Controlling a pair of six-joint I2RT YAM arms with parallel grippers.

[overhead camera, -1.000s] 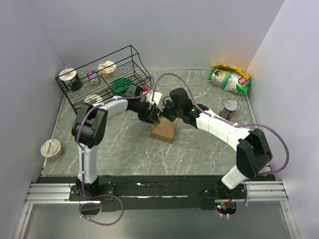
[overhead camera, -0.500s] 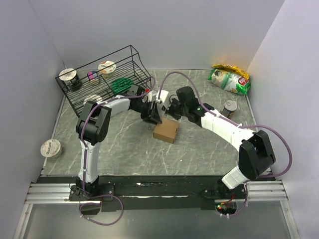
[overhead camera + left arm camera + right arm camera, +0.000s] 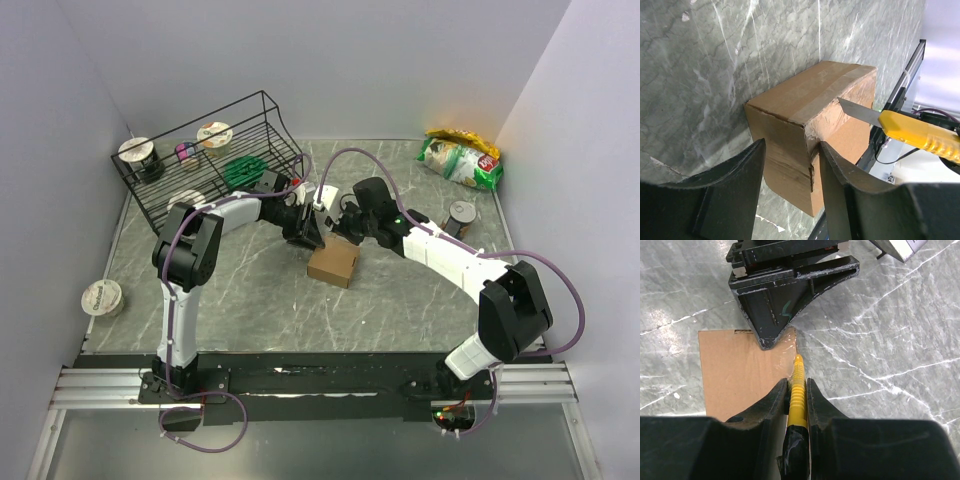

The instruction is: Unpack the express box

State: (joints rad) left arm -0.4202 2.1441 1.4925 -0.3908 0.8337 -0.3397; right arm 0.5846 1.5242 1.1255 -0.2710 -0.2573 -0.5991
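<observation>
The express box (image 3: 333, 263), a small brown taped carton, sits mid-table. My left gripper (image 3: 308, 232) is open at its far left corner. In the left wrist view its fingers (image 3: 760, 150) stand either side of the box's (image 3: 790, 110) corner edge, and the right one touches the torn tape. My right gripper (image 3: 343, 224) is shut on a yellow utility knife (image 3: 798, 371). The blade (image 3: 860, 111) lies at the taped top edge of the box (image 3: 735, 370). In the right wrist view the left gripper's finger (image 3: 771, 325) rests on the box's far edge.
A black wire rack (image 3: 262, 110) with cups and a green item stands at the back left. A green snack bag (image 3: 460, 160) lies at the back right, with a small can (image 3: 461, 215) near it. A round tub (image 3: 102, 297) sits by the left wall.
Over the last second the right wrist moved slightly toward the back right with the knife, and the left arm shifted a little. The box shifted slightly to the right.
</observation>
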